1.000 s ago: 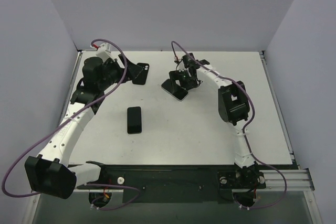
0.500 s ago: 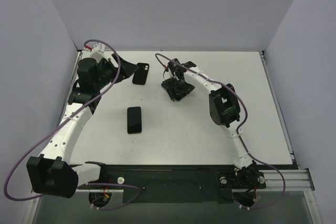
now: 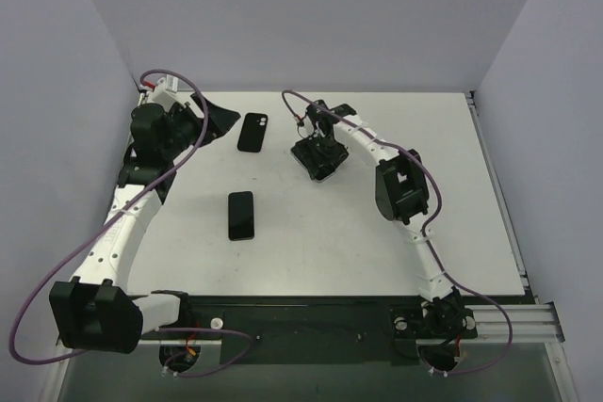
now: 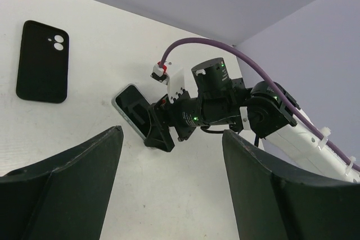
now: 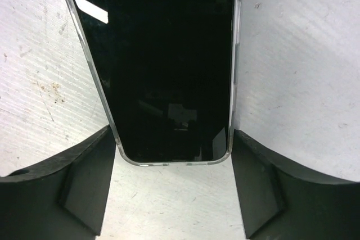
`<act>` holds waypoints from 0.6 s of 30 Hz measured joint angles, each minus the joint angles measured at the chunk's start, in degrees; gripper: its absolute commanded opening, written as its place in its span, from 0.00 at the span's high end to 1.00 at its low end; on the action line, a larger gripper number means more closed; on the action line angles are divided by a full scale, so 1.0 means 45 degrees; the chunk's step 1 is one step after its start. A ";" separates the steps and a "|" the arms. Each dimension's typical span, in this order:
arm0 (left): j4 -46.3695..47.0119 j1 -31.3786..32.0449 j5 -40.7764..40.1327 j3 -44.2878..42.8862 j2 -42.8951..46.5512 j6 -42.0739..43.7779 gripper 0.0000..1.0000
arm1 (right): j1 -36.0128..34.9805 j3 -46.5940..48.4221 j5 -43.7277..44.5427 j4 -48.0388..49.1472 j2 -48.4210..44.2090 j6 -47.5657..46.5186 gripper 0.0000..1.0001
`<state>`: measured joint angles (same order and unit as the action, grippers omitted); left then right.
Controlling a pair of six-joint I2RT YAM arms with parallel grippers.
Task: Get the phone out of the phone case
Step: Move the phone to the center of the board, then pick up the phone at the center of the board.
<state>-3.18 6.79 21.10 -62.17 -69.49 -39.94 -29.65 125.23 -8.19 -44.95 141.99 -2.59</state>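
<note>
The empty black phone case (image 3: 252, 132) lies flat at the back of the table, camera cutout visible in the left wrist view (image 4: 42, 61). The silver-rimmed phone (image 3: 323, 173) lies screen up under my right gripper (image 3: 316, 152). In the right wrist view the phone (image 5: 163, 54) has its near end between my right gripper (image 5: 173, 139), whose fingers have closed on both long edges. My left gripper (image 3: 221, 120) is open and empty, left of the case and apart from it. In its own view the left gripper (image 4: 171, 139) frames bare table.
A second black phone-like slab (image 3: 241, 215) lies flat on the white table (image 3: 377, 251), nearer the front and left of centre. Grey walls close in the back and sides. The right arm (image 4: 270, 116) reaches over the table centre.
My left gripper stayed open and drew back slightly to the left. My right gripper closed on the phone's end.
</note>
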 measured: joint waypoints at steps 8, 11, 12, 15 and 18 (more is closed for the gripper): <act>0.0350 -0.0306 0.0141 0.0102 -0.0049 -0.0311 0.19 | 0.0049 -0.3915 0.0393 0.1253 -0.2205 0.0656 0.57; 0.0423 -0.0306 0.0141 0.0102 -0.0053 -0.0311 0.19 | -0.0029 -0.6703 0.0597 0.2195 -0.3866 0.1438 0.44; 0.0442 -0.0306 0.0141 0.0102 -0.0053 -0.0316 0.19 | -0.0053 -0.7587 0.0670 0.2370 -0.4396 0.1710 0.41; 0.0505 -0.0306 0.0146 0.0107 -0.0053 -0.0321 0.19 | -0.0209 -0.9787 0.0821 0.3113 -0.5785 0.2555 0.27; 0.0583 -0.0311 0.0151 0.0136 -0.0053 -0.0335 0.19 | -0.0510 -1.0758 0.1093 0.3385 -0.6445 0.3050 0.22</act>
<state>-0.56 5.39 21.78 -61.56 -69.73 -41.45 -31.94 76.82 -3.27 -29.71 112.99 11.14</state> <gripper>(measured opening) 0.812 0.745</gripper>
